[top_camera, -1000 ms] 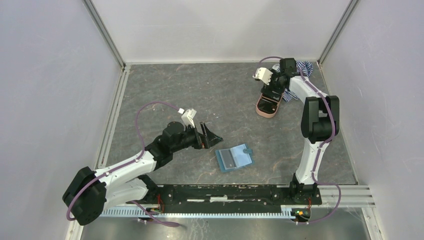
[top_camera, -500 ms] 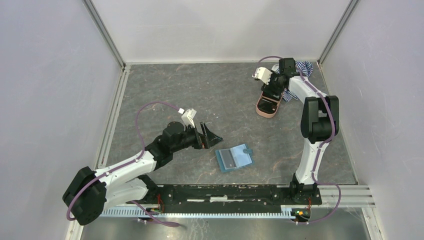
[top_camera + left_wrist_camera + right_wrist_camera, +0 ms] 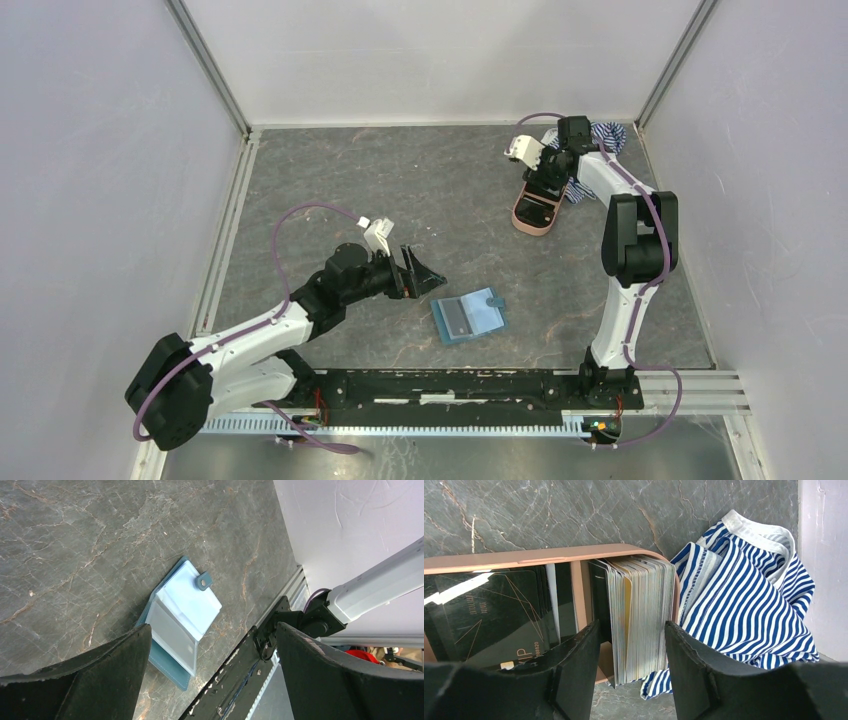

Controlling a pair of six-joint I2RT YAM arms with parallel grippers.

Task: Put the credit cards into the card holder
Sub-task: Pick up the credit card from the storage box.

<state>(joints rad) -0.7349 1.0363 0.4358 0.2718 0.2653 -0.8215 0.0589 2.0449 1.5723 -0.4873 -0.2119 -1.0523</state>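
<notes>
Now, step: fetching the credit cards (image 3: 641, 620) from the pink case (image 3: 549, 555); the holder's sleeves look empty.
Right claw (image 3: 631, 630): at the counter's (image 3: 400, 180) far right corner, jaws part-way apart astride the upright card stack; whether it pinches, I cannot tell.
Left claw (image 3: 212, 630): released, empty, near the card holder (image 3: 182, 610).
Card holder: lying open by the near edge.
Next move: probably to single out one card and lift it clear of the case.

glossy card (image 3: 484, 615), woven cloth (image 3: 749, 605), matt table (image 3: 574, 510)

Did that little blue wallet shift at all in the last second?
No. The wallet lies just as far from the black rail as before.
</notes>
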